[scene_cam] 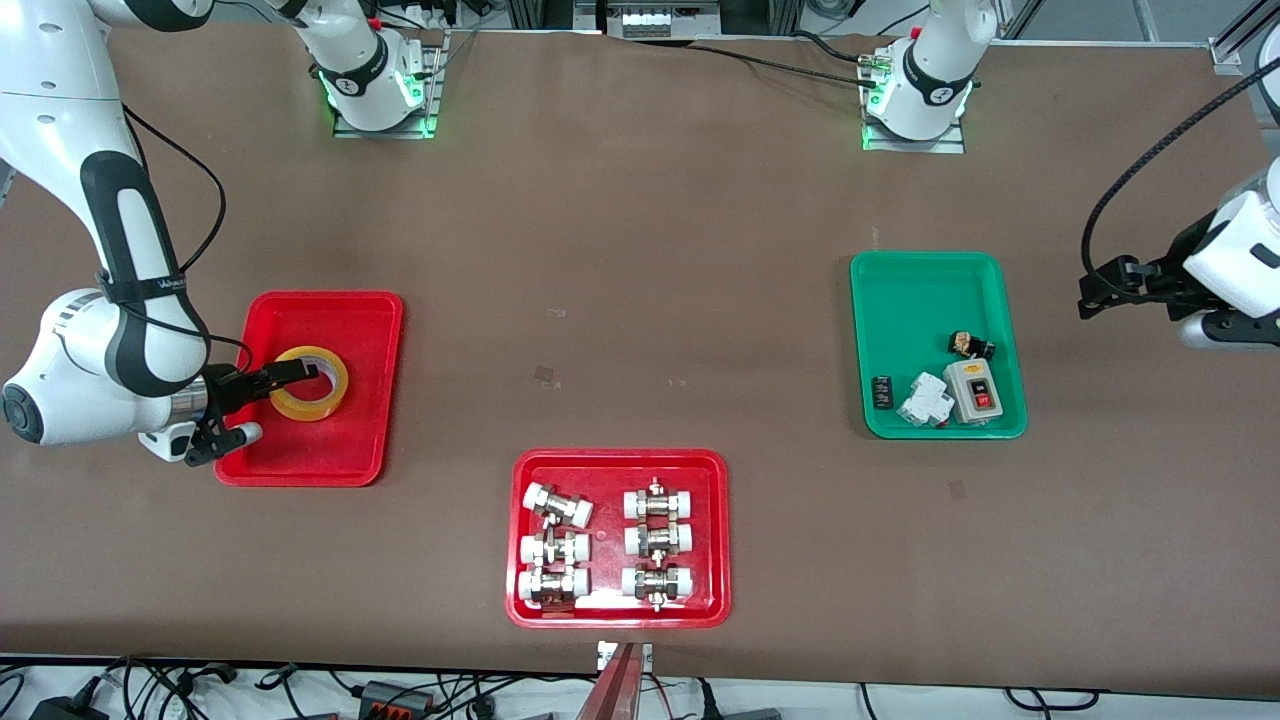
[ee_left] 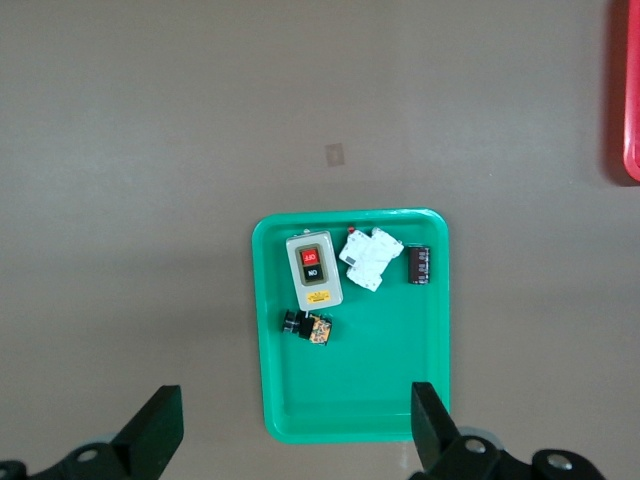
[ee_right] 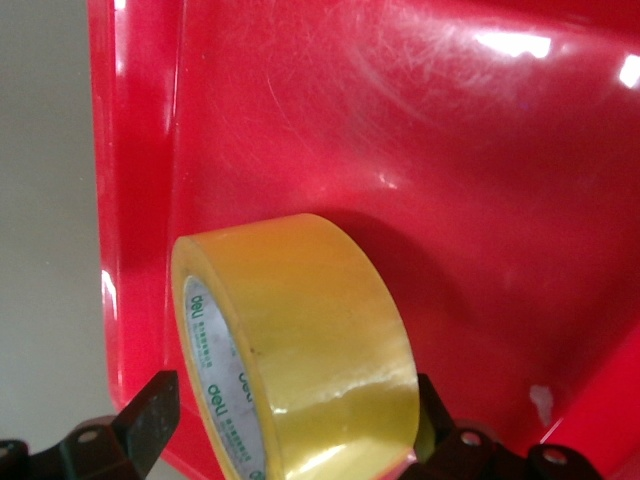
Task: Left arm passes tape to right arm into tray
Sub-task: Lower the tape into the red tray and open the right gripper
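Note:
The yellow tape (scene_cam: 310, 383) lies in the plain red tray (scene_cam: 345, 330) at the right arm's end of the table. My right gripper (scene_cam: 278, 400) reaches low into that tray, its fingers spread on either side of the roll. In the right wrist view the tape (ee_right: 300, 340) fills the space between the jaws. One finger (ee_right: 432, 405) is against it and the other finger (ee_right: 150, 410) stands clear, with the tray (ee_right: 450, 180) showing around it. My left gripper (scene_cam: 1092, 295) hangs open and empty over the table beside the green tray (scene_cam: 900, 300). It also shows in the left wrist view (ee_left: 290, 420).
The green tray (ee_left: 400, 370) holds a grey switch box (scene_cam: 972, 390), a white breaker (scene_cam: 924, 400) and small black parts. A second red tray (scene_cam: 715, 540) with white-capped metal fittings sits nearer the front camera, mid-table.

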Motion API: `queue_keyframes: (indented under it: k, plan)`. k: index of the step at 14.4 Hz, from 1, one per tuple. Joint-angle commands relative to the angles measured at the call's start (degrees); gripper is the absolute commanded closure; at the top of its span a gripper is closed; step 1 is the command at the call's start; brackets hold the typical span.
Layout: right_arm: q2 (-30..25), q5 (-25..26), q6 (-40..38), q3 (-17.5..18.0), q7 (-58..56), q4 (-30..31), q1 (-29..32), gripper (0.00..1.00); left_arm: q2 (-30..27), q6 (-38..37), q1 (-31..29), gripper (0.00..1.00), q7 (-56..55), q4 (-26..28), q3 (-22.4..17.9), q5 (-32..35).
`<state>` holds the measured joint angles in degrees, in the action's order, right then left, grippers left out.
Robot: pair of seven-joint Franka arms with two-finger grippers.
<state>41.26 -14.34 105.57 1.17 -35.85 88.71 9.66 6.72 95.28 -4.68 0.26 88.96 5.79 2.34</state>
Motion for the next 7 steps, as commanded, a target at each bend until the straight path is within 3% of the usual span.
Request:
queue_keyframes:
  k: [1,7]
  plan:
    - [0.1,0.8,3.3,0.3,-5.6,2.1,1.1,0.0,-3.7,-1.1,1.2,0.0,0.4,3.0,-0.3,-0.7]
    - [-2.0,0.9,3.3,0.7,-6.2,2.5,-1.0,0.0,-4.7,-3.3,1.1,0.0,0.2,2.8,0.8,-0.7]
